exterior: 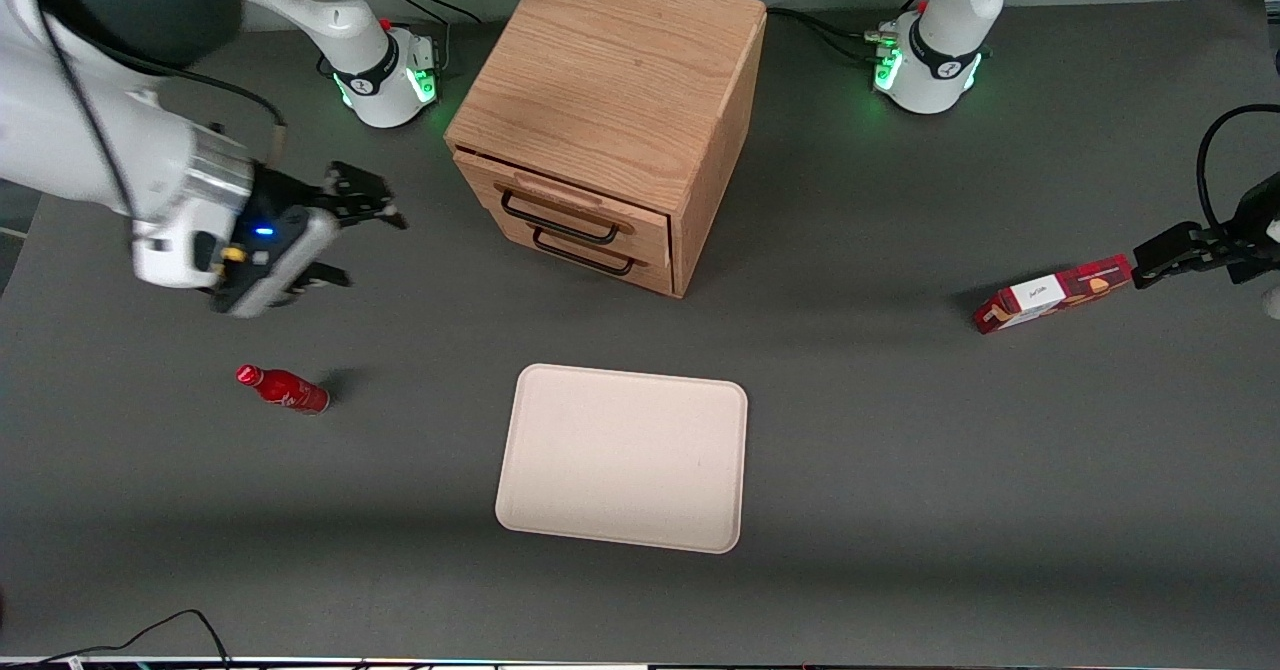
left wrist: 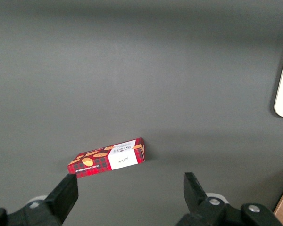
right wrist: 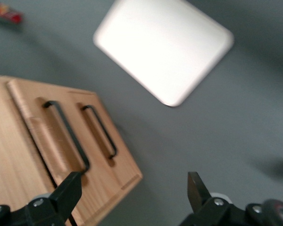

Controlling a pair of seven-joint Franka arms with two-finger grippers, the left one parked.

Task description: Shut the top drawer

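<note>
Front view showed your gripper point(exterior: 345, 240) at the frame's left edge, fingers spread wide and holding nothing, well apart from the cabinet point(exterior: 610, 100). Farther up, at top centre, the top drawer point(exterior: 560, 205) appeared slightly out, so you still had to push it shut.

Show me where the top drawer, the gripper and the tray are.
top drawer point(exterior: 590, 205), front view, front panel.
gripper point(exterior: 370, 245), front view, midway between open fingertips.
tray point(exterior: 623, 457), front view, bare middle.
</note>
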